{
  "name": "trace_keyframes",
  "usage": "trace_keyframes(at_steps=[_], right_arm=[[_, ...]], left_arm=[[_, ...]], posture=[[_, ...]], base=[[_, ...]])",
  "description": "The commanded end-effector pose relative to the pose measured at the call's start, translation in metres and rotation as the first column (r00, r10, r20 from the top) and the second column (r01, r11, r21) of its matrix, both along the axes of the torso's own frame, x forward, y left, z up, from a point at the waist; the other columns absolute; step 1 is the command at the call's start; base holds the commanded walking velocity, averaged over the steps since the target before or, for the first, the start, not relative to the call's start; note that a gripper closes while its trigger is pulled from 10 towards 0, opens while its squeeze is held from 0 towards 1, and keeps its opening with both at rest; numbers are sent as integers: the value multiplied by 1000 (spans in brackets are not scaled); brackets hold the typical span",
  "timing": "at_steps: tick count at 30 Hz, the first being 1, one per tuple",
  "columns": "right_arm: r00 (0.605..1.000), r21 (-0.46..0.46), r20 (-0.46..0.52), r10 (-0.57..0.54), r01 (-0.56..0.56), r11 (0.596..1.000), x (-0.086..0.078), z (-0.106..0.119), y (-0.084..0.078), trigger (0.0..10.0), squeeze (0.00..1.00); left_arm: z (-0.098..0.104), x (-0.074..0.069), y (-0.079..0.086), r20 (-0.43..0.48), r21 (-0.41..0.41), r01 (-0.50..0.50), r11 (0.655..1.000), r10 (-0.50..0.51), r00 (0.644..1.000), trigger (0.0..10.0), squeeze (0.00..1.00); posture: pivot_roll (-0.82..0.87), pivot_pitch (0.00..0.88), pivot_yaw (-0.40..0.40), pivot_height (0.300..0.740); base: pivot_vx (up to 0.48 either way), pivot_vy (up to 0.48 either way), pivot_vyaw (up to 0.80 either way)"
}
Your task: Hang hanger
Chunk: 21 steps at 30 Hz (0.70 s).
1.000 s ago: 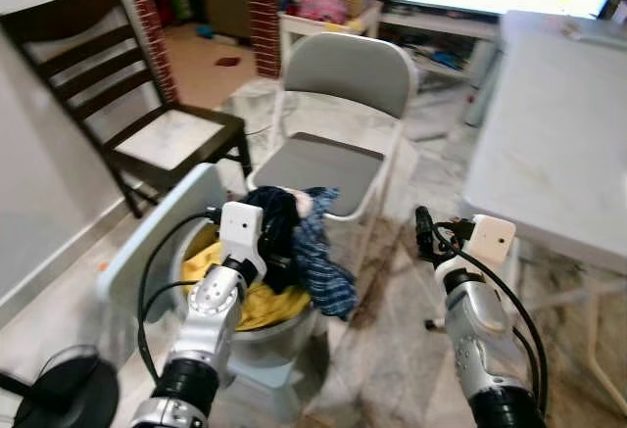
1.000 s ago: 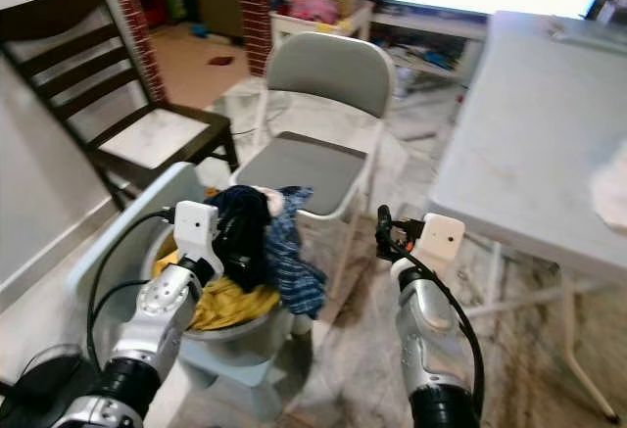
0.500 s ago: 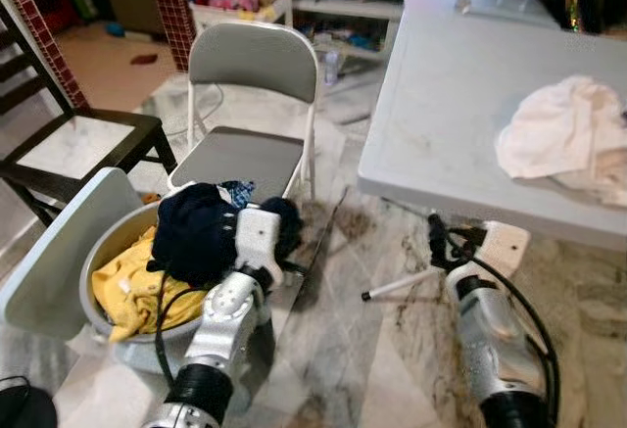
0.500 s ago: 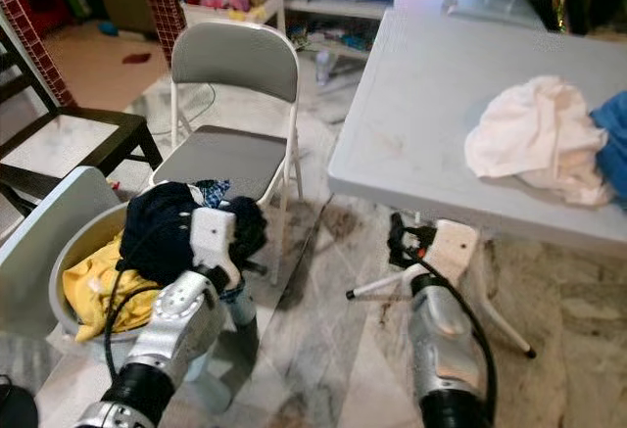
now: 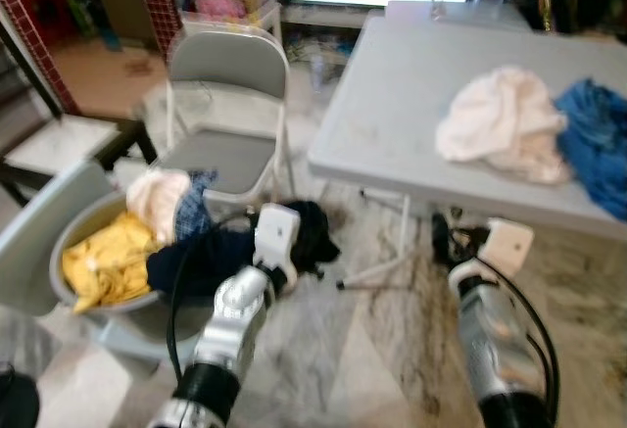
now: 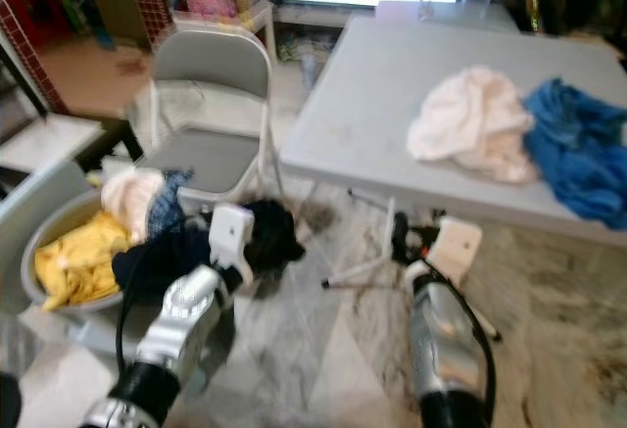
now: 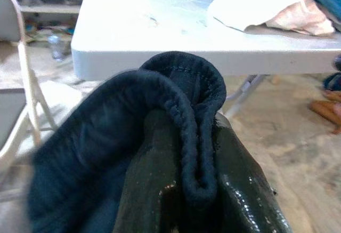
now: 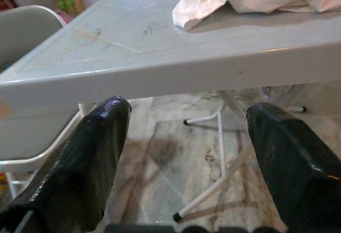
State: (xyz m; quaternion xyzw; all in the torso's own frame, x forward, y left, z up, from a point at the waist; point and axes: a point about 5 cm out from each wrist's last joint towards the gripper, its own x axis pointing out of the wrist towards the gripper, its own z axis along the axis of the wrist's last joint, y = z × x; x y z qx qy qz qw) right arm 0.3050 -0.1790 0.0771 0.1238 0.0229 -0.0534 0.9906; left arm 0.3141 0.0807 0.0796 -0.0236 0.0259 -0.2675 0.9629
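The eye views are blurred. The left gripper (image 7: 184, 190) is clamped on a dark navy knit garment (image 5: 211, 257), whose ribbed hem is pinched between the fingers; the garment trails back to a grey round laundry basin (image 5: 69, 296) holding yellow and pale clothes. The right gripper (image 8: 184, 163) has its fingers spread wide and empty, below the near edge of a pale grey folding table (image 5: 411, 85). On the table lie a cream crumpled cloth (image 5: 500, 119) and a blue crumpled cloth (image 5: 598, 139). A grey folding chair (image 5: 230, 105) stands beside the table's left edge. No hanger can be made out.

grey table (image 5: 392, 95) | white cloth (image 5: 500, 124) + blue cloth (image 5: 593, 149) on top
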Motion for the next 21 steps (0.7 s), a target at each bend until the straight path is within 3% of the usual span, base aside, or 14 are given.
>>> trace_keyframes(at_steps=[1, 21], right_arm=[[1000, -12, 11, -12, 12, 1000, 1, 4, -6, 10000, 0], [1000, -12, 11, -12, 12, 1000, 1, 4, -6, 10000, 0]], left_arm=[[7, 1, -6, 26, -7, 15, 1000, -15, 1000, 10000, 0], [7, 1, -6, 26, -7, 15, 1000, -15, 1000, 10000, 0]], posture=[[3, 91, 10, 740], [3, 91, 10, 740]], base=[[0, -289, 0], [0, -289, 0]])
